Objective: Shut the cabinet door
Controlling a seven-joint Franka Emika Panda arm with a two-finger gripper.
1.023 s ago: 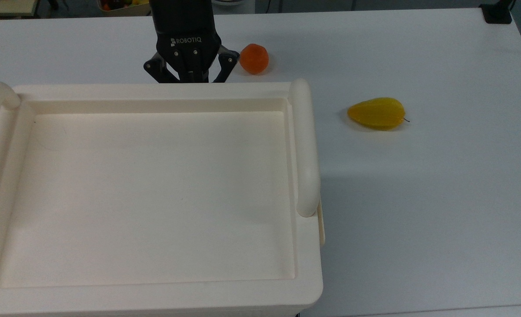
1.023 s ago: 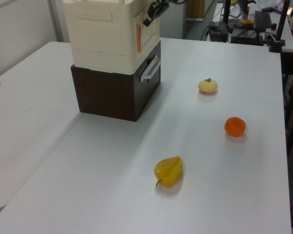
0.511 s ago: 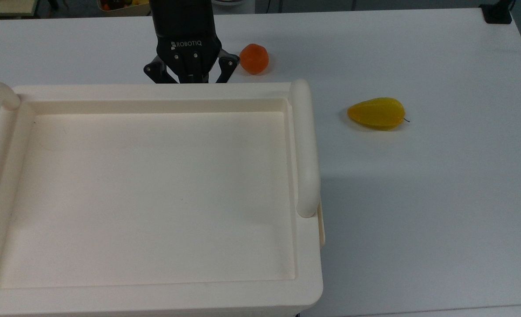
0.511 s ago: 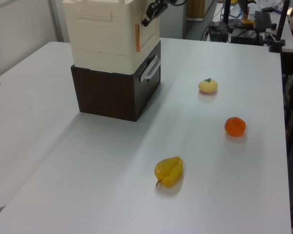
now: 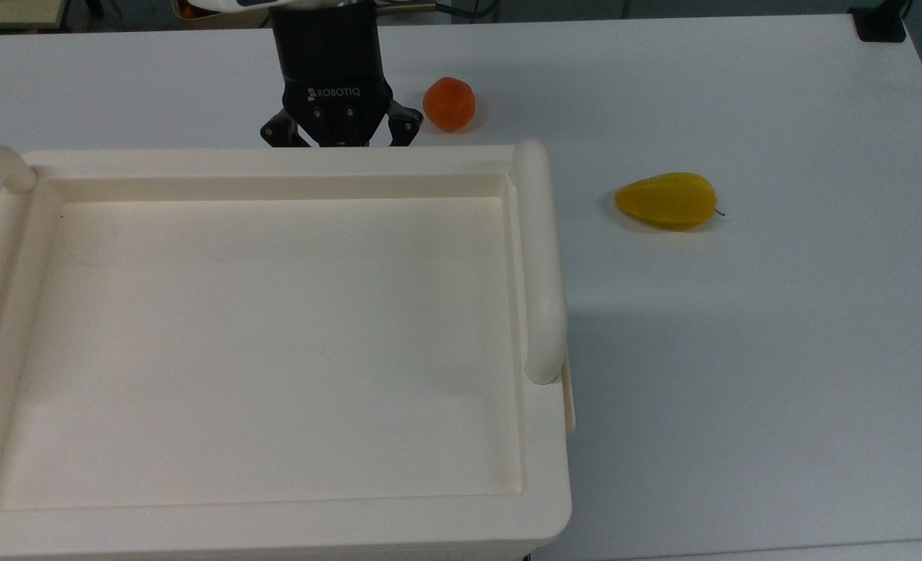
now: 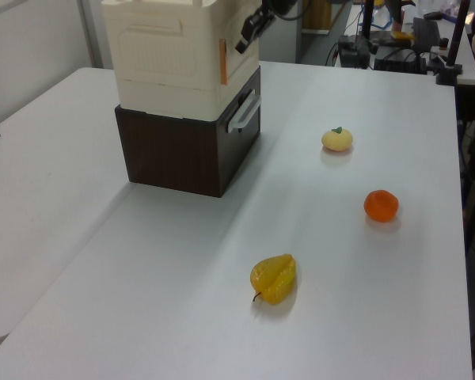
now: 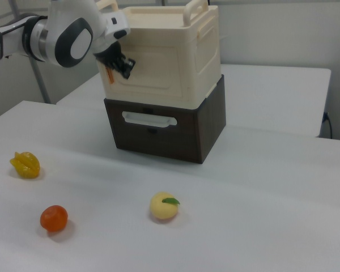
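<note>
Your black two-finger gripper (image 5: 340,139) hangs closed, holding nothing.
Just below it in the top view sits the big cream plastic cabinet (image 5: 273,343); its thin cream door panel (image 7: 150,65) looks flush beside the fingers (image 7: 127,67).

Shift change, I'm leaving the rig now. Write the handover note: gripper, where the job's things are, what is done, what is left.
Gripper: at the front face of the cabinet, by the edge with the orange strip; empty as far as can be seen.
Cabinet door: appears flush with the cabinet front in the right view. Cabinet sits on a dark drawer unit.
Done: door looks closed or nearly so.
Left: confirm it is fully seated, then back the arm away.
On the table, untouched: starfruit, orange, pale yellow fruit.
</note>
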